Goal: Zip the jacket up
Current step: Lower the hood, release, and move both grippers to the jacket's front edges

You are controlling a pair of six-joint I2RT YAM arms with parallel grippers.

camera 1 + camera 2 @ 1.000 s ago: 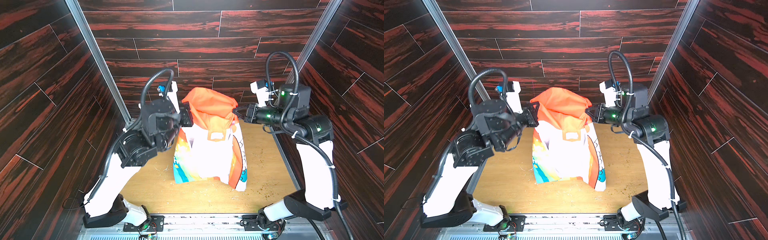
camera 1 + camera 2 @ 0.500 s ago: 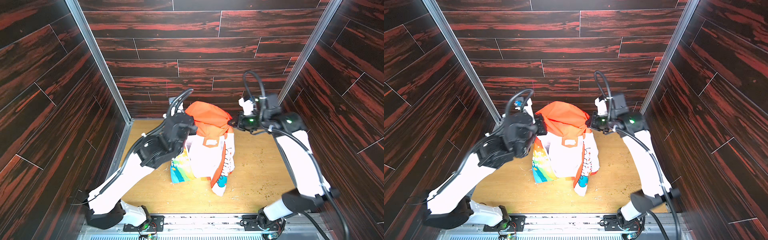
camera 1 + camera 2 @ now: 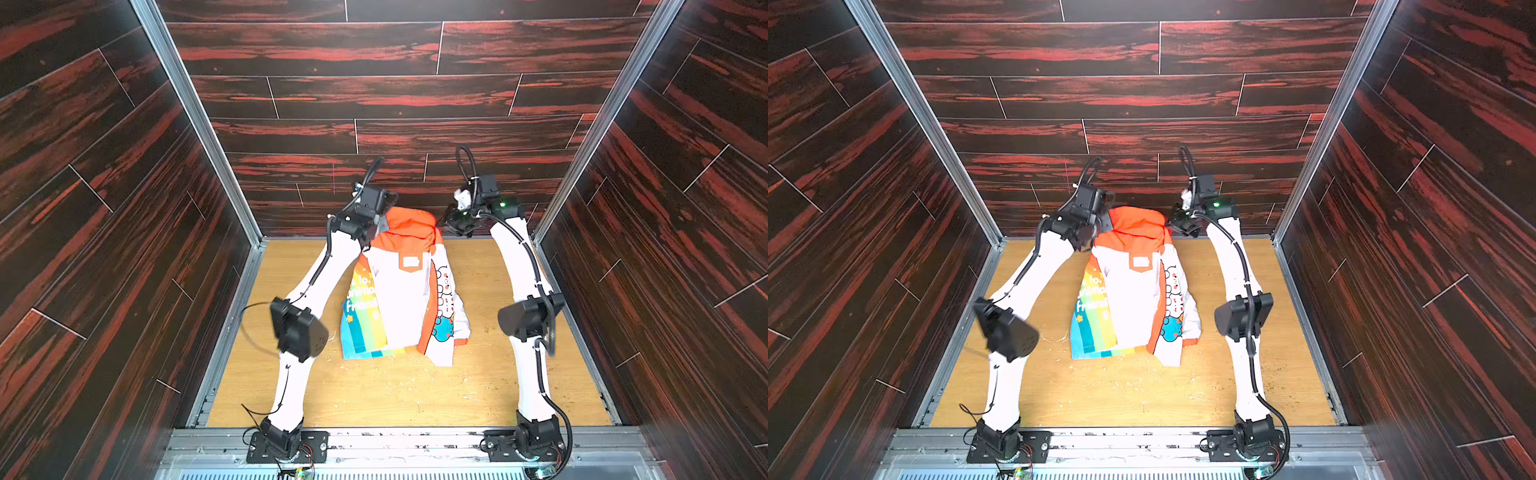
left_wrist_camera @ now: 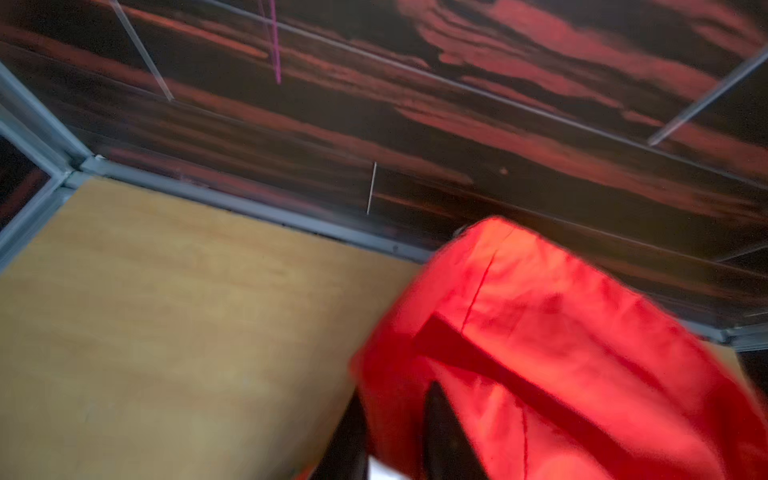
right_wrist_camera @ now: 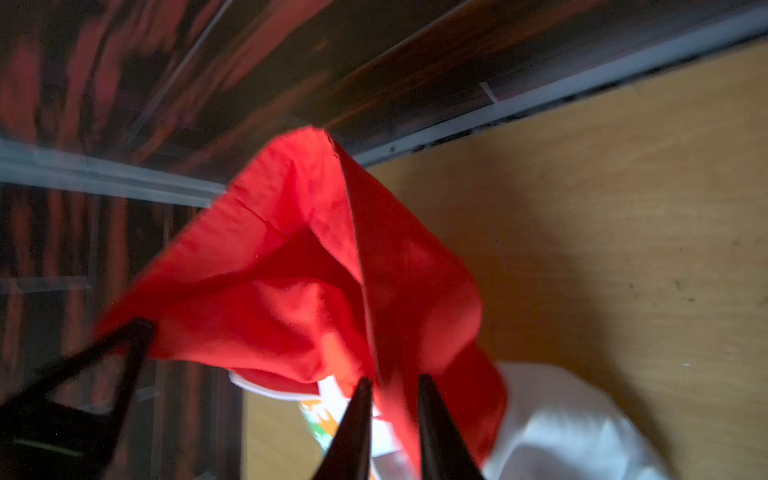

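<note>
A second ago you had the jacket (image 3: 399, 299) hanging in the air by its shoulders; now it lies on the tabletop (image 3: 490, 386) between the arms, hood (image 3: 409, 226) up by the back wall, hem toward the bases, one side folded over itself. That reads as the laying-out ending, with the zip not yet worked. Your left hand (image 4: 395, 399) has its fingers parted, orange hood cloth loose in the gap rather than pinched. Your right hand (image 5: 395, 380) is the same: fingers a little apart, a fold of hood between them. You will likely need to come down to the hem for the zip ends
</note>
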